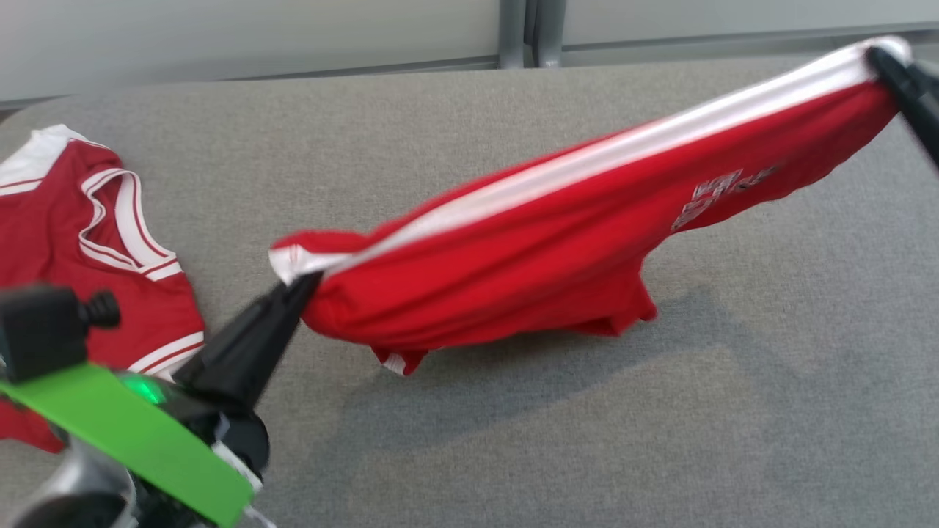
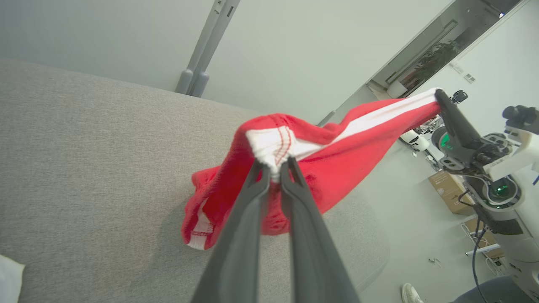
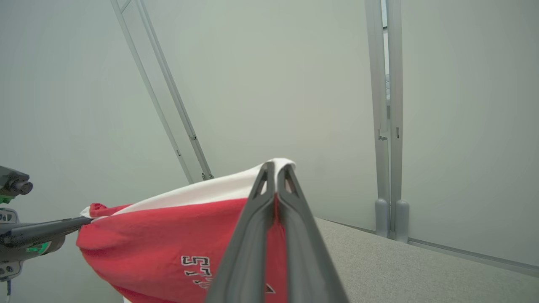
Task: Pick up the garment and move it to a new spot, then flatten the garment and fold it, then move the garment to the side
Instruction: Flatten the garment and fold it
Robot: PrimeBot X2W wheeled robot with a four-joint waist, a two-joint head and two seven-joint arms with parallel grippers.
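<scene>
The garment [image 1: 557, 242] is a red shirt with a white band and grey lettering, stretched taut in the air above the grey table [image 1: 770, 411]. My left gripper [image 1: 304, 282] is shut on its white-trimmed left end [image 2: 273, 145]. Far to the upper right, my right gripper [image 1: 880, 59] is shut on the other end [image 3: 276, 166]. In the left wrist view my left gripper [image 2: 276, 166] pinches the white hem, and my right gripper [image 2: 438, 93] holds the far corner. In the right wrist view my left gripper [image 3: 86, 221] shows at the shirt's far end. The lower hem hangs just above the table.
A second red and white jersey [image 1: 95, 249] lies flat on the table's left side, near my left arm. A pale wall and a grey post [image 1: 532, 33] stand behind the table. On the floor past the table edge sit a cardboard box [image 2: 448, 191] and a shoe [image 2: 410, 292].
</scene>
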